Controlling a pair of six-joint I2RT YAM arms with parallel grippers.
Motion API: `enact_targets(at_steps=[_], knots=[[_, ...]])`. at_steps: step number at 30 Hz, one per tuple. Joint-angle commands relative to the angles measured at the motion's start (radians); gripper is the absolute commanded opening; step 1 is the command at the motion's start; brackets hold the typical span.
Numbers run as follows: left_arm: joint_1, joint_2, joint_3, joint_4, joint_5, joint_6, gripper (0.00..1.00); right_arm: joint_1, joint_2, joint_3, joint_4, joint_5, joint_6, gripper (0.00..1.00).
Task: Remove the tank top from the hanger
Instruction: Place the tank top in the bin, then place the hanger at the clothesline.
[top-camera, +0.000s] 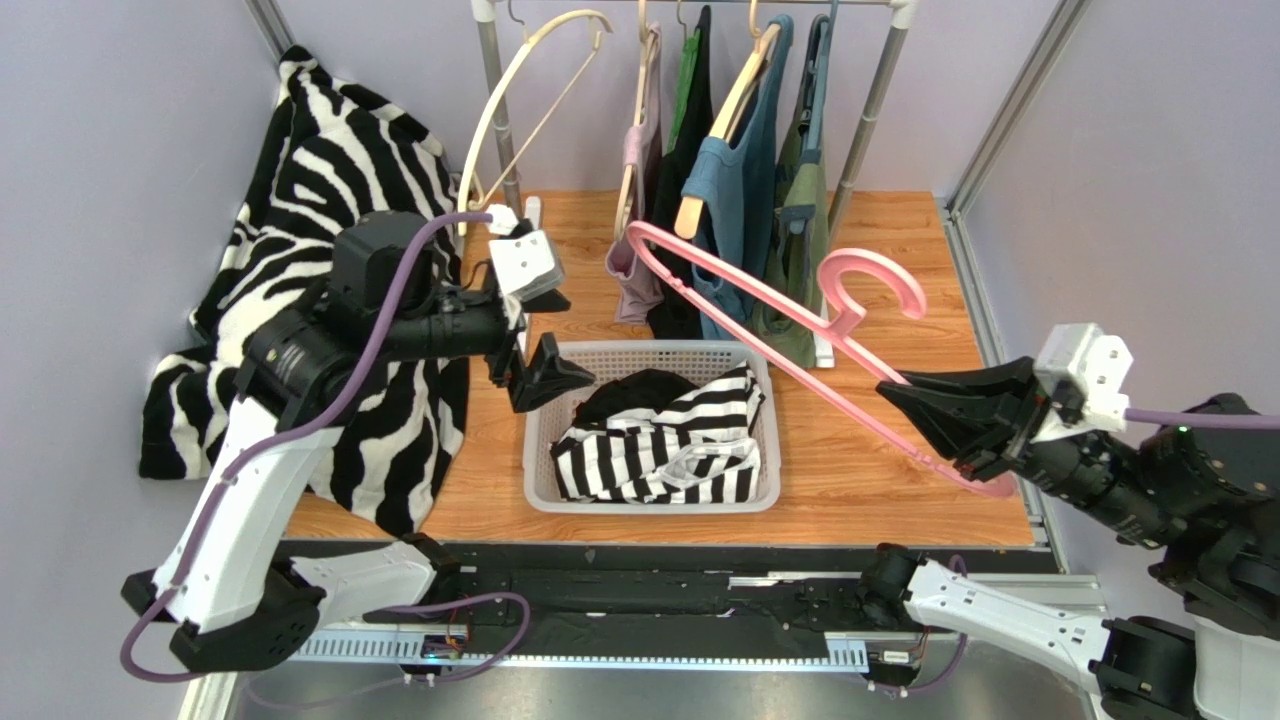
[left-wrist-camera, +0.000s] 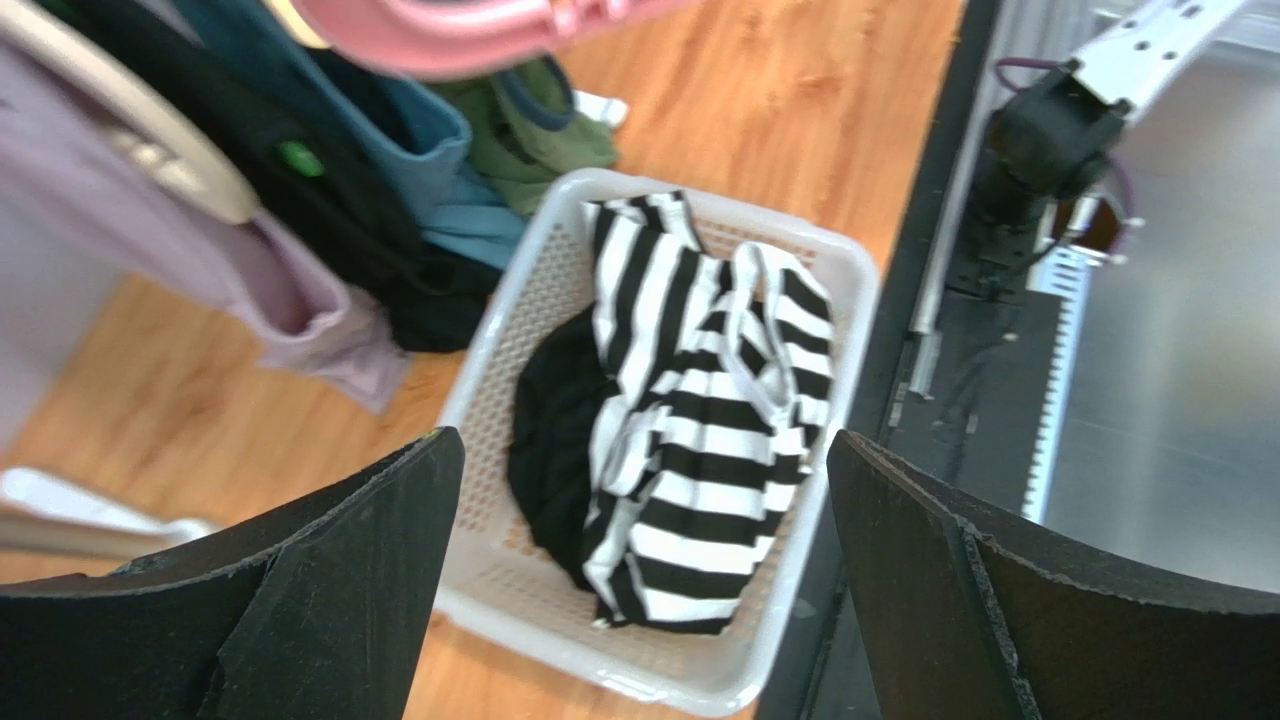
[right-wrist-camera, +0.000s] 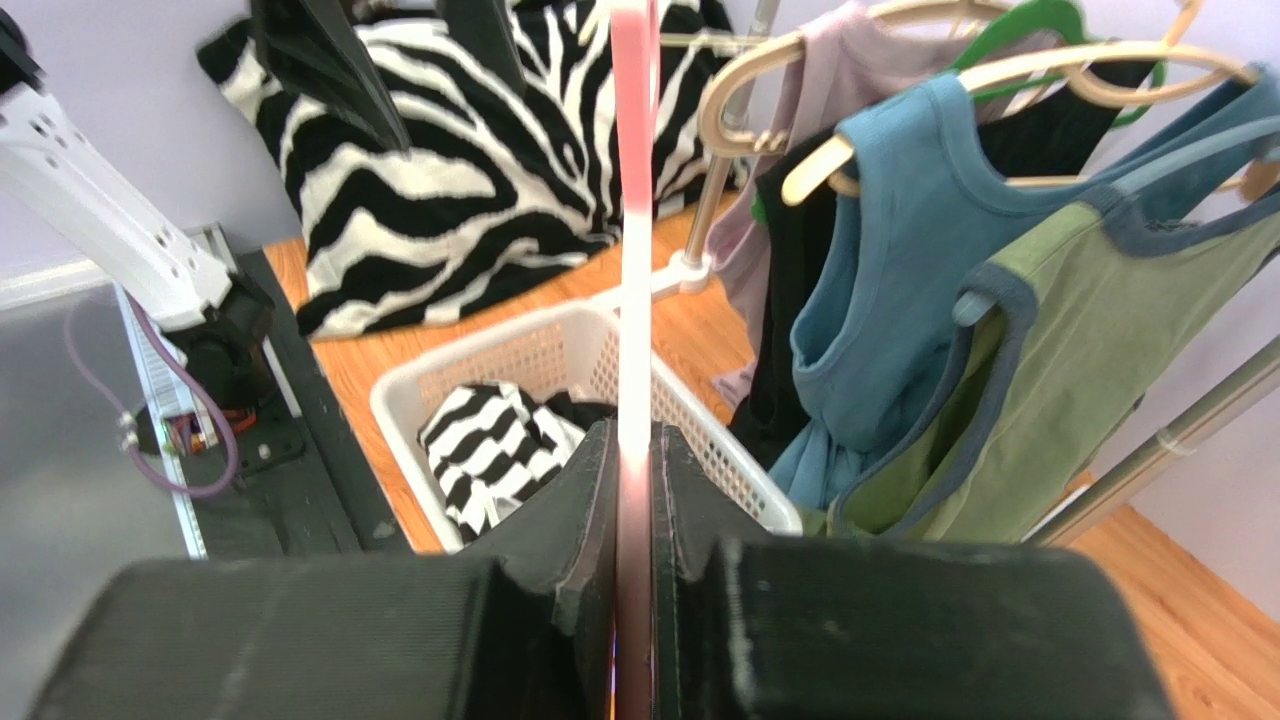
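A black-and-white striped tank top (top-camera: 676, 443) lies crumpled in the white basket (top-camera: 646, 503) on top of a black garment. My right gripper (top-camera: 902, 402) is shut on the lower bar of a bare pink hanger (top-camera: 751, 308) and holds it tilted beside the basket. The right wrist view shows the hanger (right-wrist-camera: 634, 225) clamped between the jaws of the right gripper (right-wrist-camera: 634, 450). My left gripper (top-camera: 534, 375) is open and empty, hovering at the basket's left rim. In the left wrist view the left gripper (left-wrist-camera: 643, 450) is above the striped top (left-wrist-camera: 721, 435).
A clothes rack (top-camera: 879, 105) at the back holds a blue top (top-camera: 744, 195), a green top (top-camera: 804, 210), a lilac top (top-camera: 639, 225) and an empty cream hanger (top-camera: 526, 90). A zebra-print cloth (top-camera: 346, 195) drapes over the left side.
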Motion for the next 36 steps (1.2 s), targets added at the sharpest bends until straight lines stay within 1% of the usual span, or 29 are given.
enact_targets(at_steps=[1,3,5,7,8,9,11,12,14,16,17,19,22,23,28,29,31,32,34,35,36], knots=[[0.002,-0.073,0.021,-0.006,-0.137,0.078,0.99,0.005,0.051,-0.055,0.023,-0.005,-0.024,0.0],[0.002,-0.083,0.048,-0.023,-0.132,0.116,0.99,0.005,0.068,-0.075,0.009,-0.098,-0.029,0.0],[0.002,-0.084,0.076,-0.044,-0.096,0.149,0.99,0.005,0.108,-0.079,-0.008,-0.151,-0.034,0.0],[0.002,-0.084,0.11,-0.098,-0.001,0.207,0.99,0.005,0.165,-0.07,-0.018,-0.249,-0.041,0.0],[0.004,-0.086,0.119,-0.133,0.044,0.278,0.99,0.005,0.18,-0.057,-0.021,-0.279,-0.043,0.0],[0.002,-0.089,0.127,-0.212,0.144,0.325,0.99,0.005,0.199,-0.052,-0.021,-0.337,-0.049,0.0],[0.002,-0.112,0.113,-0.27,0.218,0.408,0.99,0.005,0.239,-0.041,-0.021,-0.378,-0.069,0.0],[0.004,-0.116,0.089,-0.299,0.259,0.411,0.99,0.005,0.251,-0.037,-0.023,-0.411,-0.081,0.0],[0.002,-0.132,0.056,-0.307,0.273,0.399,0.99,0.005,0.266,-0.038,-0.011,-0.441,-0.098,0.0],[0.002,-0.153,-0.01,-0.295,0.266,0.393,0.99,0.005,0.274,-0.038,0.003,-0.484,-0.103,0.0],[0.004,-0.159,-0.052,-0.294,0.266,0.406,0.99,0.005,0.282,-0.037,0.006,-0.502,-0.106,0.0],[0.002,-0.167,-0.086,-0.313,0.274,0.419,0.98,0.005,0.289,-0.027,0.014,-0.514,-0.109,0.0],[0.002,-0.172,-0.135,-0.305,0.246,0.408,0.94,0.005,0.297,-0.015,0.023,-0.54,-0.107,0.0],[0.002,-0.173,-0.151,-0.295,0.226,0.403,0.92,0.006,0.298,-0.012,0.025,-0.554,-0.106,0.0],[0.002,-0.182,-0.171,-0.265,0.191,0.387,0.84,0.005,0.291,-0.01,0.041,-0.56,-0.103,0.0],[0.004,-0.182,-0.168,-0.262,0.188,0.386,0.77,0.006,0.289,-0.012,0.046,-0.553,-0.103,0.0],[0.002,-0.181,-0.163,-0.261,0.189,0.388,0.66,0.005,0.289,-0.015,0.052,-0.551,-0.103,0.0],[0.004,-0.182,-0.159,-0.261,0.192,0.388,0.5,0.005,0.292,-0.014,0.054,-0.55,-0.101,0.0],[0.002,-0.184,-0.151,-0.258,0.191,0.382,0.32,0.006,0.297,-0.015,0.055,-0.547,-0.1,0.0],[0.004,-0.187,-0.145,-0.252,0.18,0.38,0.08,0.005,0.3,-0.017,0.057,-0.54,-0.098,0.0],[0.004,-0.189,-0.142,-0.248,0.169,0.373,0.0,0.005,0.3,-0.018,0.06,-0.534,-0.097,0.0]])
